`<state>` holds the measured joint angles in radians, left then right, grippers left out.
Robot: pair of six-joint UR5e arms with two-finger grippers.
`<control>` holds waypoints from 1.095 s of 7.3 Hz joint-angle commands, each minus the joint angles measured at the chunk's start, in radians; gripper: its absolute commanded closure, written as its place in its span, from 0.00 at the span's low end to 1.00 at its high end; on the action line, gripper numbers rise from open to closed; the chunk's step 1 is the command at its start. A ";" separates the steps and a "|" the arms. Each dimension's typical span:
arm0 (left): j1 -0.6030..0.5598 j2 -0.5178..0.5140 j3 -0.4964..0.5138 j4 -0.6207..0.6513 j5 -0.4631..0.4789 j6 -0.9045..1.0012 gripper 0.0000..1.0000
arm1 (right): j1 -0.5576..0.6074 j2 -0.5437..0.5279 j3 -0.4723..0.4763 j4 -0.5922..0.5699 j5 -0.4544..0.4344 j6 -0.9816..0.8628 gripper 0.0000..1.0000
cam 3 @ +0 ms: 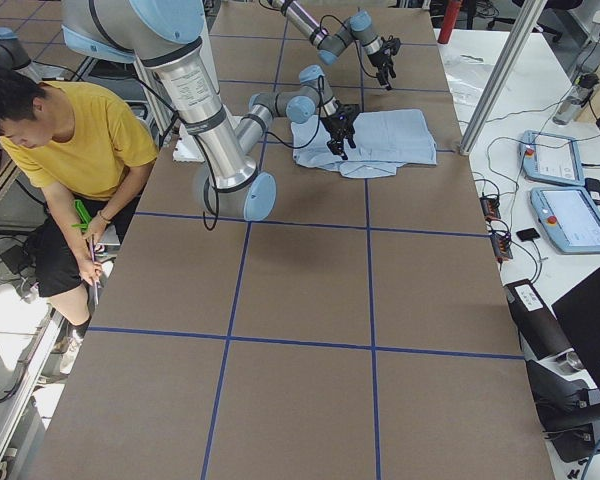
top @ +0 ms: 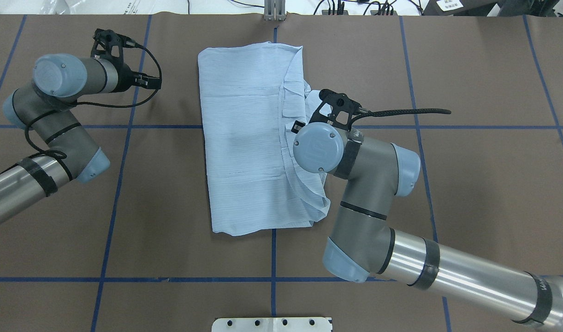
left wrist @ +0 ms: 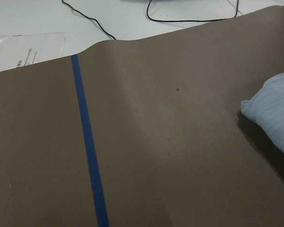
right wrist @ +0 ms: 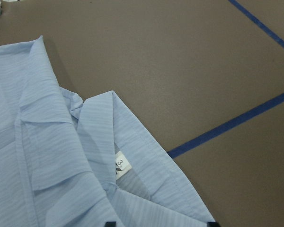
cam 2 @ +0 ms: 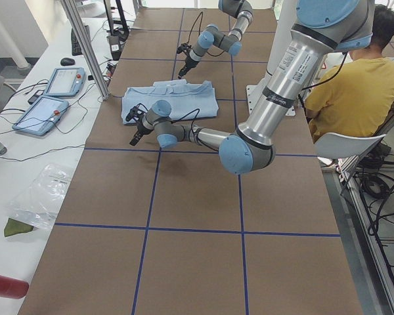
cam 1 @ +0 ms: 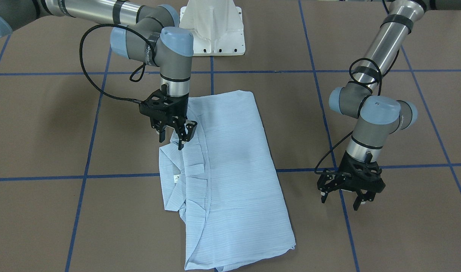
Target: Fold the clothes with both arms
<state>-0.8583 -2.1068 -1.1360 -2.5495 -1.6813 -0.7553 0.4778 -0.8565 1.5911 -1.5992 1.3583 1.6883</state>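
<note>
The shirt (cam 1: 230,162) lies folded into a long panel in the middle of the table (cam 1: 45,124), with its collar (cam 1: 171,162) and neck label (right wrist: 120,165) poking out on the robot's right. The right gripper (cam 1: 173,134) hovers just over that edge, jaws spread and empty, lining up, I'd guess, to pinch it. The left gripper (cam 1: 341,198) hangs wide and empty, well apart from the cloth, probably parked out of the way. I see no basket or bin

brown table (cam 1: 45,132), blue-tape grid (cam 1: 121,176), folded shirt (cam 1: 234,162)
</note>
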 commanded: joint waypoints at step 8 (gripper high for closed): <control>-0.001 0.021 -0.018 0.000 -0.037 -0.001 0.00 | -0.002 0.327 -0.416 -0.219 0.145 -0.468 0.00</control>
<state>-0.8590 -2.0890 -1.1483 -2.5495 -1.7077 -0.7562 0.4777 -0.5436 1.1761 -1.7552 1.4997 1.2892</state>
